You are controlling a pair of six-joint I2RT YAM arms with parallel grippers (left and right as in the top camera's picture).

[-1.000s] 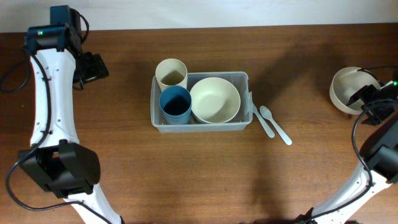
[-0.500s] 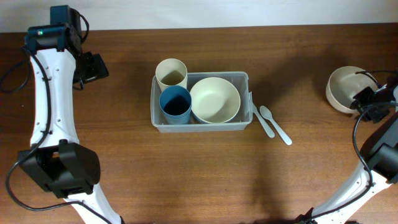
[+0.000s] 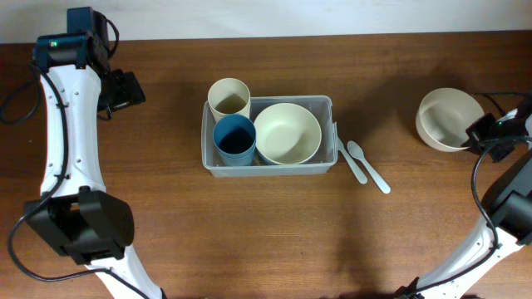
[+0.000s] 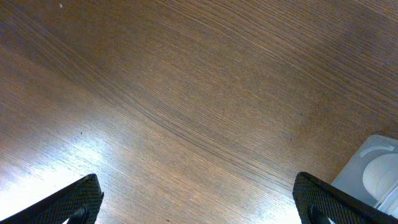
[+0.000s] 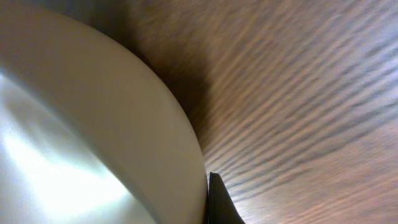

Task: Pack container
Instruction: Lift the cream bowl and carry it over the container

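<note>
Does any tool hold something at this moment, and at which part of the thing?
The right tool grips the loose cream bowl at its rim, on the side away from the container. The left tool is open and holds nothing.

Container [image 3: 270,169]: clear plastic rectangular bin with rounded corners and a rim, upright and open at mid-table [image 3: 249,232], long side running left to right. It holds a cream cup, a blue cup [image 3: 234,139] and a cream bowl [image 3: 287,133].
</note>
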